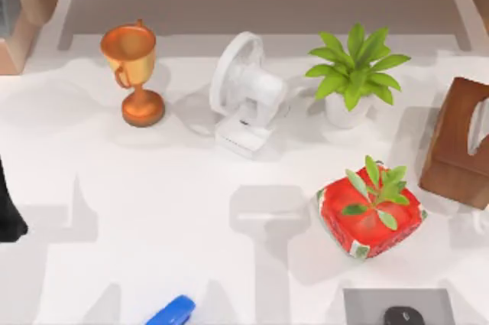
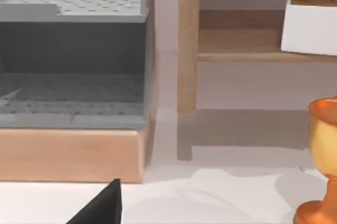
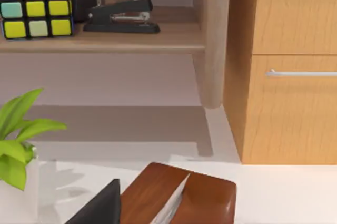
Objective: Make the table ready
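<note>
Peeking in at the top view's left edge, my left arm (image 1: 9, 214) sits parked low over the table (image 1: 153, 187); whether either gripper is open or closed I cannot tell; a dark fingertip (image 3: 100, 205) edges the right wrist view beside the brown tissue box (image 3: 179, 195); the red pot (image 1: 370, 218) holds a leafy sprig; the white pot (image 1: 348, 109) holds a green plant; a fan (image 1: 243, 95) and copper trophy (image 1: 134, 73) stand on the white tabletop, well apart.
</note>
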